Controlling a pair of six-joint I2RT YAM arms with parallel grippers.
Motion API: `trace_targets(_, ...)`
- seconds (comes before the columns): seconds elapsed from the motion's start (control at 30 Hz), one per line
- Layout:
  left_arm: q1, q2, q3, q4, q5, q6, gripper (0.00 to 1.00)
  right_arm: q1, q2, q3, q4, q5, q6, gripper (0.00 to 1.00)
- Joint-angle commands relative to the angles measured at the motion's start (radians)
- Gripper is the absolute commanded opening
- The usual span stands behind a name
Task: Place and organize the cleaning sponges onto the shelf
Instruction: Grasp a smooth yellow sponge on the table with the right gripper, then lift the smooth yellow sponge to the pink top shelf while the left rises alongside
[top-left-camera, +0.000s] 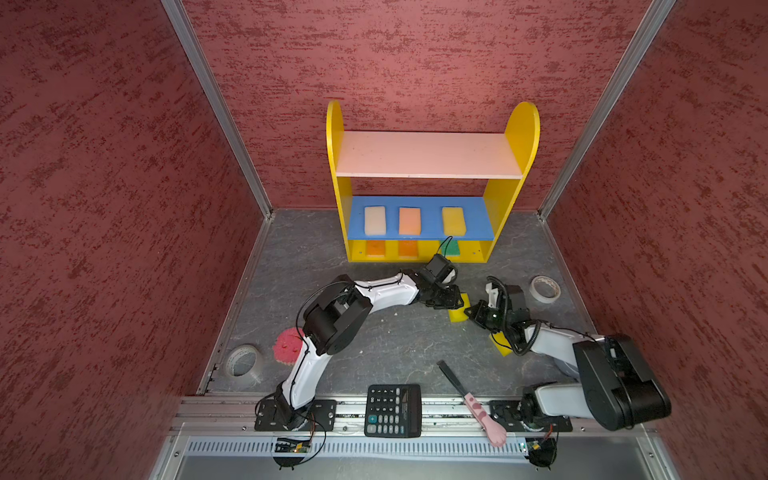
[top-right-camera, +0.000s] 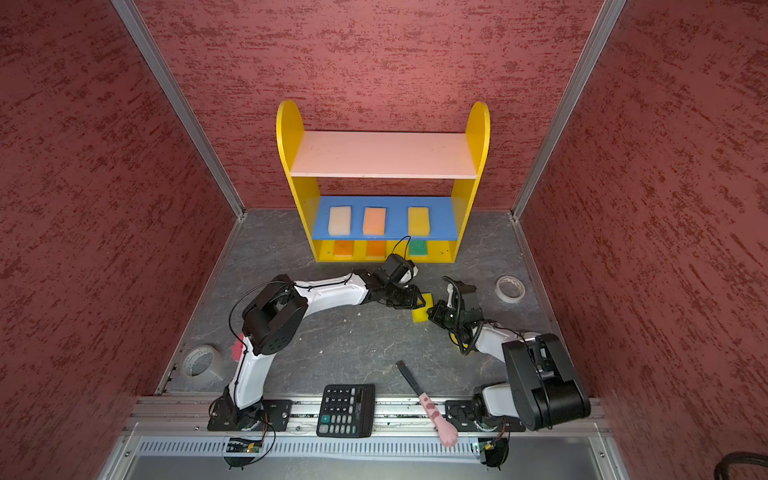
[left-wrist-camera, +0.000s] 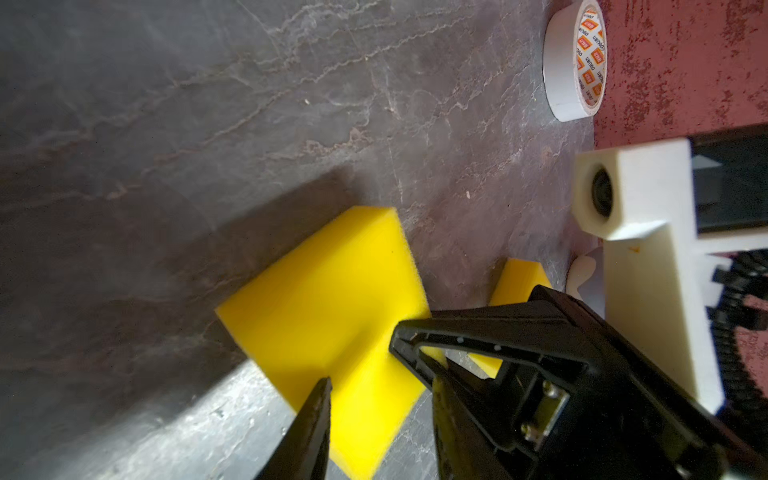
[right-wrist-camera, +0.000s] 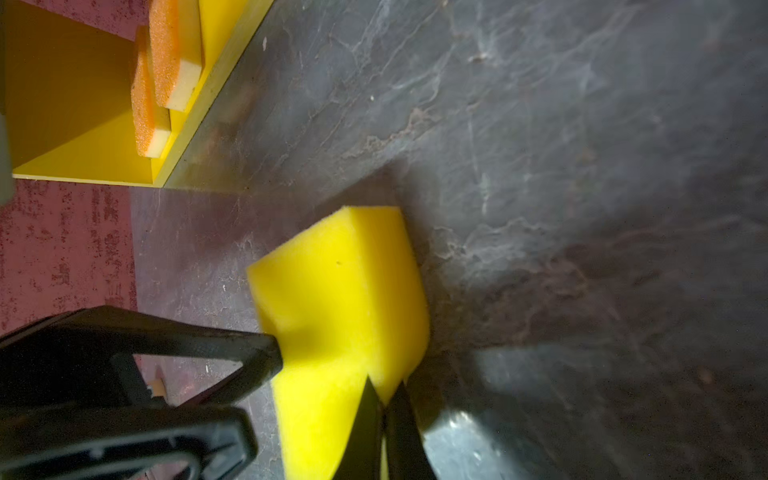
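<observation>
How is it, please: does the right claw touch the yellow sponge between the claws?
Touching: right wrist view shows the right claw pinching the sponge's corner.

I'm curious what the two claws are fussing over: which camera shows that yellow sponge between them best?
The left wrist view: the yellow sponge fills the middle, broad face clear. The right wrist view shows it close too, but foreshortened. Both top views show only a small, half-covered patch.

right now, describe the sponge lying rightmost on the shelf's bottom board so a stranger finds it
Find the shelf against the back wall and look at its yellow bottom board. Of three sponges there, it is the rightmost: the only green sponge, beside two orange sponges.
</observation>
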Motion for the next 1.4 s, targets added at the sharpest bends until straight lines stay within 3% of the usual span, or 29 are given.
trace_targets(0.0,0.034,-0.082,-0.01,-0.004,-0.047,0.027,0.43,0.006,-0.04,0.001,-0.017,0.032,-0.005,0.0)
trace_targets(0.4,0.122,-0.394,-0.15,-0.024,-0.309,0.113,0.54,0.01,-0.234,0.157,-0.194,0.173,-0.073,0.0)
trace_targets(0.67,0.182,-0.621,-0.292,0.007,-0.445,0.126,0.61,0.097,-0.287,0.386,-0.303,0.331,-0.146,0.0)
trace_targets(0.93,0.278,-0.83,-0.378,-0.001,-0.554,0.156,0.7,0.261,-0.125,0.728,-0.297,0.423,-0.22,0.0)
trace_targets(1.13,0.377,-0.937,-0.412,0.058,-0.529,0.146,0.71,0.357,0.07,0.973,-0.247,0.41,-0.231,0.0)
trace_targets(1.3,0.439,-0.9,-0.257,-0.017,-0.531,0.236,0.67,0.415,0.215,1.198,-0.258,0.405,-0.263,0.0)
trace_targets(1.37,0.474,-0.882,-0.213,-0.012,-0.484,0.238,0.65,0.426,0.257,1.274,-0.269,0.405,-0.278,0.0)
